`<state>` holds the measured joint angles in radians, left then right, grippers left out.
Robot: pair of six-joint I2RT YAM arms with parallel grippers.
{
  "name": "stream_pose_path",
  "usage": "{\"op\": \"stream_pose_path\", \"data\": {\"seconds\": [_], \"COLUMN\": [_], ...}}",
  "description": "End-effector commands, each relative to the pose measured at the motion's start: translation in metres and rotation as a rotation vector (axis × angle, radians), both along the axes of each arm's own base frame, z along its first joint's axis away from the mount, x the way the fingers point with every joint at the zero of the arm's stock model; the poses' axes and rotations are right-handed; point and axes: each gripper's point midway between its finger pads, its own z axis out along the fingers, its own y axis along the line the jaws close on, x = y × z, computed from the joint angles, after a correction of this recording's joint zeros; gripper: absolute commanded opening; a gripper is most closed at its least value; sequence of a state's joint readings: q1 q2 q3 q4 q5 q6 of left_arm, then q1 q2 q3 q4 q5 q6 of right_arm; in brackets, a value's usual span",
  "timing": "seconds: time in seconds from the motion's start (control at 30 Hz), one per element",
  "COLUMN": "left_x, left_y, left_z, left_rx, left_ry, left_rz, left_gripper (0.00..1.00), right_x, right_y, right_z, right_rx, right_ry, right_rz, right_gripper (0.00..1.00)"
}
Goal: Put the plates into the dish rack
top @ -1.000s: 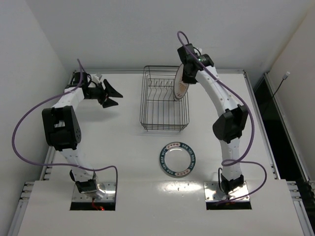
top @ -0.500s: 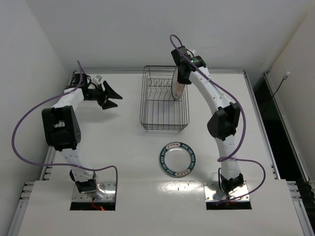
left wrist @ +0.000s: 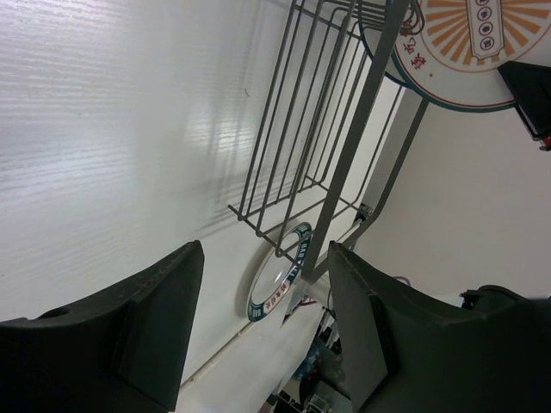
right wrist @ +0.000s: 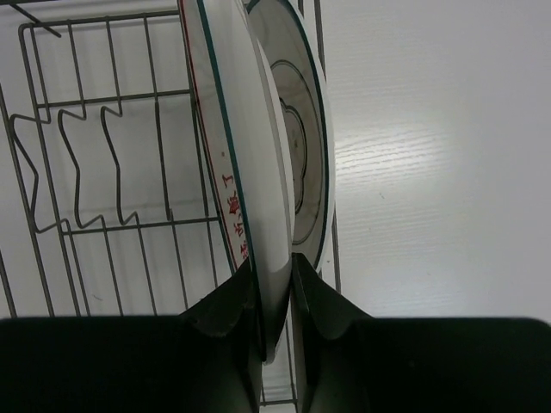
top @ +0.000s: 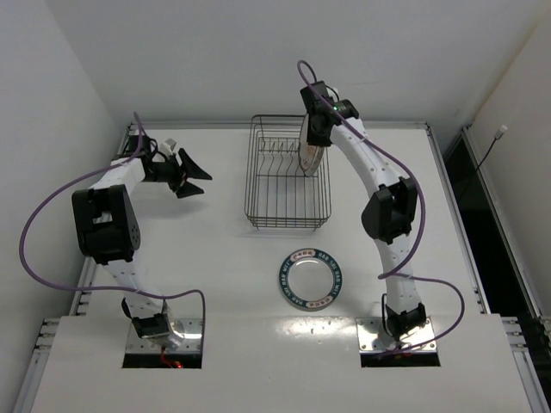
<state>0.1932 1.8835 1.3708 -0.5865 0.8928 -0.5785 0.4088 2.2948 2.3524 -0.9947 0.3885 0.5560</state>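
A round plate with a dark blue lettered rim (top: 312, 278) lies flat on the white desk (top: 215, 249), on the base side of both end effectors and well apart from them. Beyond it stands the rectangular dark wire dish rack (top: 287, 176), between the two arms.

The right end effector (top: 312, 146) is over the rack's far right part. It is clenched on the rim of a round plate with an orange sunburst centre (top: 311, 160), which is held on edge inside the rack. In the right wrist view the fingers (right wrist: 225, 320) pinch this plate's edge (right wrist: 250, 172). A second, plain white plate (right wrist: 301, 138) stands upright just beside it, on the side towards the rack's wall.

The left end effector (top: 191, 168) is released, with jaws spread and nothing between them. It hangs above bare desk, well left of the rack and facing it.
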Motion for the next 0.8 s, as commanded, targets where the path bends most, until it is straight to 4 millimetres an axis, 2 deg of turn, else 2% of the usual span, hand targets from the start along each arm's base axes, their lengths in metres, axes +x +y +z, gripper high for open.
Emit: {"op": "stream_pose_path", "data": {"seconds": [0.0, 0.03, 0.13, 0.2, 0.37, 0.43, 0.53, 0.6, 0.63, 0.73, 0.77], "left_x": [0.0, 0.0, 0.0, 0.0, -0.001, -0.001, -0.002, -0.004, -0.004, -0.004, -0.004], "left_y": [0.004, 0.004, 0.004, 0.004, 0.003, 0.003, 0.002, 0.002, 0.002, 0.001, 0.001], "left_z": [0.0, 0.0, 0.0, 0.0, -0.001, -0.005, -0.004, -0.006, -0.006, -0.008, -0.008], "left_rx": [-0.001, -0.001, -0.001, -0.001, -0.009, -0.011, -0.019, -0.021, -0.021, -0.021, -0.021], "left_ry": [-0.021, -0.021, -0.021, -0.021, -0.023, -0.014, -0.015, -0.006, -0.006, -0.006, -0.006], "left_rz": [-0.008, -0.008, -0.008, -0.008, -0.012, -0.012, -0.016, -0.016, -0.016, -0.016, -0.016], "left_gripper": [0.56, 0.56, 0.56, 0.56, 0.56, 0.56, 0.56, 0.56, 0.56, 0.56, 0.56], "right_x": [-0.008, -0.01, -0.01, -0.012, -0.021, -0.023, -0.027, -0.028, -0.028, -0.031, -0.034], "right_y": [0.018, 0.017, 0.017, 0.014, 0.01, 0.015, 0.013, 0.013, 0.013, 0.012, 0.01], "right_z": [-0.012, -0.016, -0.011, -0.006, -0.01, -0.004, -0.006, 0.007, 0.007, 0.034, 0.037], "right_rx": [0.041, 0.037, 0.041, 0.034, 0.024, 0.028, 0.025, 0.035, 0.035, 0.06, 0.059], "right_ry": [0.039, 0.049, 0.041, 0.038, 0.062, 0.052, 0.071, 0.047, 0.047, 0.004, 0.007], "right_rz": [0.065, 0.065, 0.065, 0.06, 0.059, 0.069, 0.061, 0.062, 0.062, 0.055, 0.055], "right_gripper": [0.15, 0.17, 0.22, 0.22, 0.22, 0.22, 0.25, 0.36, 0.38, 0.41, 0.43]}}
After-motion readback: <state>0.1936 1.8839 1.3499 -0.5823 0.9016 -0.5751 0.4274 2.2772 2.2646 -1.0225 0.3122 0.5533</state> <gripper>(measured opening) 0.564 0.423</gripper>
